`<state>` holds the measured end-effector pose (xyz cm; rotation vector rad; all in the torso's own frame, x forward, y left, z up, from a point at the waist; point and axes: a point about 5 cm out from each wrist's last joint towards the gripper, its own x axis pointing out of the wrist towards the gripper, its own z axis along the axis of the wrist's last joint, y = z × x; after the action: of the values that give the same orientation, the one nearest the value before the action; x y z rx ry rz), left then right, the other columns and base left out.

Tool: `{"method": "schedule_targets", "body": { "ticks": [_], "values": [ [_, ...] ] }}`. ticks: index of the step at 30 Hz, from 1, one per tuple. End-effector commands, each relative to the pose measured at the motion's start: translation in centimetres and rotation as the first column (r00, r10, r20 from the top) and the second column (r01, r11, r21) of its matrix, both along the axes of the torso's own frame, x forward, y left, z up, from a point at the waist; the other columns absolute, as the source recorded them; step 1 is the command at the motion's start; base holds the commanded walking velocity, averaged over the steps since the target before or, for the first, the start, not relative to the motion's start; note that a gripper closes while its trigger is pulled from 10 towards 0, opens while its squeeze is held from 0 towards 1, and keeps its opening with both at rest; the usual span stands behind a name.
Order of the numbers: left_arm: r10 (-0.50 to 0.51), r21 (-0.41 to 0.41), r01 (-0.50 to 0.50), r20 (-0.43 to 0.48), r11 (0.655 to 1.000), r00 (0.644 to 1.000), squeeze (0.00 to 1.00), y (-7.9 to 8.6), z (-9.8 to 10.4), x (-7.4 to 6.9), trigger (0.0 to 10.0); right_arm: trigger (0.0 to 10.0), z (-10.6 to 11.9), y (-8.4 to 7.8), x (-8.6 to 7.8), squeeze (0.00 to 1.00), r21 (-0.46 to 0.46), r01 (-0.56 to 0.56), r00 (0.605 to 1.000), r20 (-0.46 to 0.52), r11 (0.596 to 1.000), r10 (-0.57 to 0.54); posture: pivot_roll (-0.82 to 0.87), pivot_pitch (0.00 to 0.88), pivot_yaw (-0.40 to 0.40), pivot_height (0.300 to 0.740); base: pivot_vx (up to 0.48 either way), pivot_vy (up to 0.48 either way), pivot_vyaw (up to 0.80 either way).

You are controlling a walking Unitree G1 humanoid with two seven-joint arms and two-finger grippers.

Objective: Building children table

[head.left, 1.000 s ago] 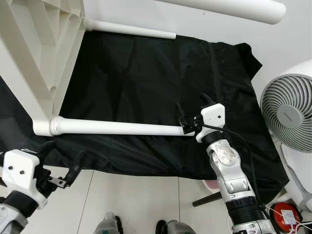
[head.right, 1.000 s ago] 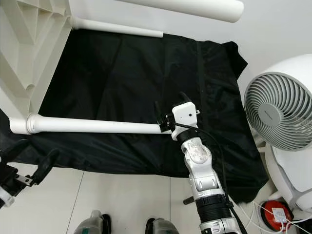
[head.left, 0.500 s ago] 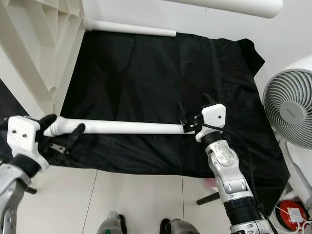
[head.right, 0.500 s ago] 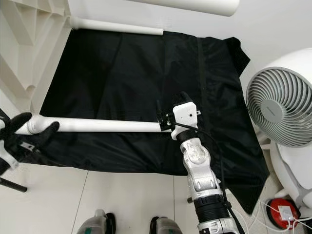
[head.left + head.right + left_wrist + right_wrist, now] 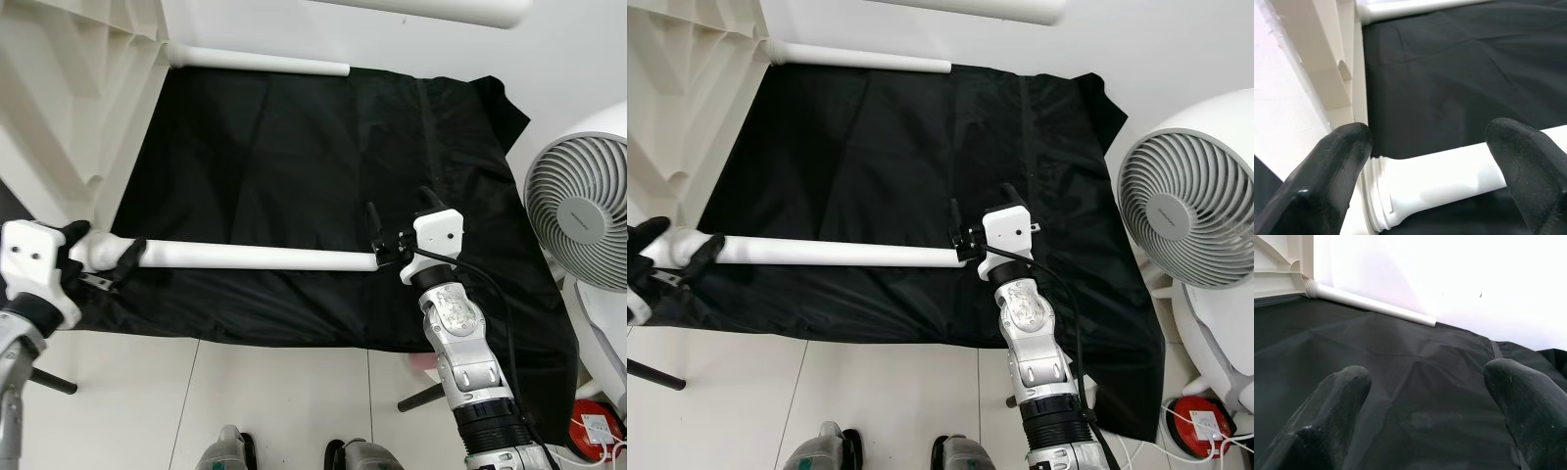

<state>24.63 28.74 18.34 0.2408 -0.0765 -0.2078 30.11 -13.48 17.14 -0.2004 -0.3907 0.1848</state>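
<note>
The white children's table [image 5: 59,88] stands on its side at the left, its ribbed underside facing me. Its near leg [image 5: 255,258] runs level across the black cloth [image 5: 294,147]. My left gripper [image 5: 110,240] is open, its two fingers [image 5: 1332,171] straddling the leg's ribbed collar [image 5: 1382,192] where it meets the table. My right gripper [image 5: 397,201] is open above the leg's free end [image 5: 370,261], fingers pointing away over the cloth with nothing between them. A second leg [image 5: 260,61] lies along the far wall, and a third [image 5: 431,8] crosses overhead.
A white fan [image 5: 588,211] stands close on the right, with a red device [image 5: 593,443] and cables on the floor below it. A dark metal rod [image 5: 421,397] pokes out beside my right arm. White floor tiles [image 5: 284,392] lie in front of the cloth, by my feet [image 5: 230,452].
My left arm has reached forward and brought its open fingers around the collar end of the near leg. The right gripper stays at the free end.
</note>
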Motion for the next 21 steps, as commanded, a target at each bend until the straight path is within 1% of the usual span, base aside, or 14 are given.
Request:
{"method": "schedule_targets", "body": {
  "ticks": [1, 4, 6, 8, 10, 11, 13, 14, 16, 17, 18, 19, 20, 21],
  "values": [
    [0.062, 0.022, -0.063, 0.021, 0.998, 0.998, 0.0, 0.9, 0.3, -0.1, 10.0, 10.0, 0.0, -0.1, -0.1, 0.0, 0.002, 0.005, 1.0, 0.007, 1.0, -0.005, -0.01, 0.138, 0.0, 0.74, 0.0, 0.0, 0.0],
    [0.083, 0.03, -0.084, 0.039, 0.996, 0.996, 0.0, 1.3, 0.5, -0.1, 10.0, 10.0, 0.1, 0.0, -0.1, 0.0, 0.001, 0.002, 1.0, 0.008, 1.0, -0.002, -0.01, 0.14, -0.004, 0.74, 0.0, 0.0, 0.0],
    [0.071, 0.028, -0.073, 0.045, 0.997, 0.996, 0.0, 1.0, 0.6, -0.1, 10.0, 10.0, 0.1, 0.0, -0.1, 0.0, 0.0, 0.0, 1.0, 0.007, 1.0, 0.0, -0.01, 0.14, -0.004, 0.74, 0.0, 0.0, 0.0],
    [0.018, 0.002, -0.018, 0.038, 1.0, 0.999, 0.0, -0.2, 0.6, -0.3, 10.0, 10.0, 0.0, 0.1, -0.1, 0.0, 0.0, -0.004, 1.0, 0.005, 1.0, 0.004, -0.01, 0.14, -0.004, 0.74, 0.0, 0.0, 0.0],
    [-0.067, -0.025, 0.067, 0.015, 0.997, 0.998, 0.0, -2.1, 0.1, -0.6, 10.0, 10.0, -0.1, 0.1, -0.1, 0.0, -0.005, -0.007, 1.0, 0.002, 1.0, 0.007, -0.01, 0.142, -0.004, 0.74, 0.0, 0.0, 0.0],
    [-0.067, -0.025, 0.067, 0.015, 0.997, 0.998, 0.0, -2.1, 0.1, -0.6, 10.0, 10.0, -0.1, 0.1, -0.1, 0.0, -0.005, -0.007, 1.0, 0.002, 1.0, 0.007, -0.01, 0.142, -0.004, 0.74, 0.0, 0.0, 0.0],
    [-0.093, -0.039, 0.093, 0.004, 0.995, 0.996, 0.0, -2.8, -0.1, -0.8, 10.0, 10.0, -0.1, 0.2, 0.0, 0.0, -0.008, -0.009, 1.0, 0.001, 1.0, 0.009, -0.01, 0.142, -0.004, 0.74, 0.0, 0.0, 0.0],
    [-0.122, -0.059, 0.121, -0.007, 0.991, 0.993, 0.0, -3.4, -0.4, -0.9, 10.0, 10.0, -0.2, 0.2, 0.0, 0.0, -0.009, -0.01, 1.0, 0.0, 1.0, 0.01, -0.01, 0.142, -0.004, 0.74, 0.0, 0.0, 0.0],
    [-0.122, -0.059, 0.121, -0.007, 0.991, 0.993, 0.0, -3.4, -0.4, -0.9, 10.0, 10.0, -0.2, 0.2, 0.0, 0.0, -0.009, -0.01, 1.0, 0.0, 1.0, 0.01, -0.01, 0.142, -0.004, 0.74, 0.0, 0.0, 0.0],
    [-0.144, -0.087, 0.142, -0.021, 0.986, 0.989, 0.0, -4.1, -0.8, -0.9, 10.0, 10.0, -0.2, 0.2, 0.0, 0.0, -0.009, -0.01, 1.0, -0.001, 1.0, 0.01, 0.0, 0.142, -0.005, 0.74, 0.0, 0.0, 0.0],
    [-0.144, -0.087, 0.142, -0.021, 0.986, 0.989, 0.0, -4.1, -0.8, -0.9, 10.0, 10.0, -0.2, 0.2, 0.0, 0.0, -0.009, -0.01, 1.0, -0.001, 1.0, 0.01, 0.0, 0.142, -0.005, 0.74, 0.0, 0.0, 0.0],
    [-0.158, -0.15, 0.151, -0.032, 0.977, 0.987, 0.0, -5.3, -1.8, -1.0, 10.0, 10.0, -0.3, 0.2, -0.1, 0.0, -0.003, -0.002, 1.0, -0.004, 1.0, 0.002, 0.0, 0.145, -0.004, 0.74, 0.0, 0.0, 0.0],
    [-0.154, -0.162, 0.147, -0.032, 0.976, 0.988, 0.0, -5.6, -2.0, -1.0, 10.0, 10.0, -0.4, 0.1, -0.1, 0.0, 0.001, 0.003, 1.0, -0.006, 1.0, -0.003, 0.0, 0.145, -0.004, 0.74, 0.0, 0.0, 0.0],
    [-0.099, -0.183, 0.096, -0.003, 0.978, 0.995, 0.0, -5.8, -2.3, -0.9, 10.0, 10.0, -0.5, -0.2, -0.3, 0.0, 0.017, 0.023, 1.0, -0.011, 1.0, -0.023, 0.0, 0.145, -0.004, 0.74, 0.0, 0.0, 0.0]
  ]
}}
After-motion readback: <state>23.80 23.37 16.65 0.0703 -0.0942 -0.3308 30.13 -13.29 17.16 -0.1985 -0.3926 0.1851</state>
